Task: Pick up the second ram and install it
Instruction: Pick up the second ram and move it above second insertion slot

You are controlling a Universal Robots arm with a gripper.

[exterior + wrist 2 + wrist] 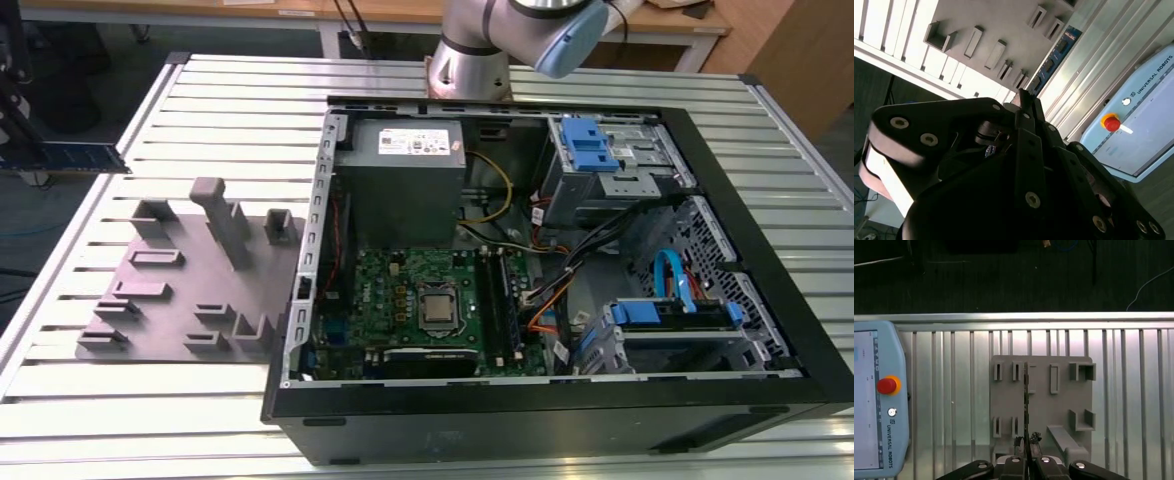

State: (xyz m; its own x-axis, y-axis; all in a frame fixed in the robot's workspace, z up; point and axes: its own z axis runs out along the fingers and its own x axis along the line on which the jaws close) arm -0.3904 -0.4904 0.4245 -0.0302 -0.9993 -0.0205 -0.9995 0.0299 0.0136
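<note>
My gripper is shut on the second ram, a slim dark blue memory stick seen edge-on in the first wrist view. It reaches out from between the fingertips over the grey fixture plate. The second wrist view shows the ram as a blue board beyond the gripper. In the exterior view the ram hangs level at the exterior view's left edge, above the table's left side. It is far from the open computer case, where the green motherboard lies with its long memory slots.
The grey fixture plate with upright holders lies on the slatted metal table, to the exterior view's left of the case. A pale blue teach pendant with a red stop button lies on the table. Cables and blue drive clips crowd the case's right half.
</note>
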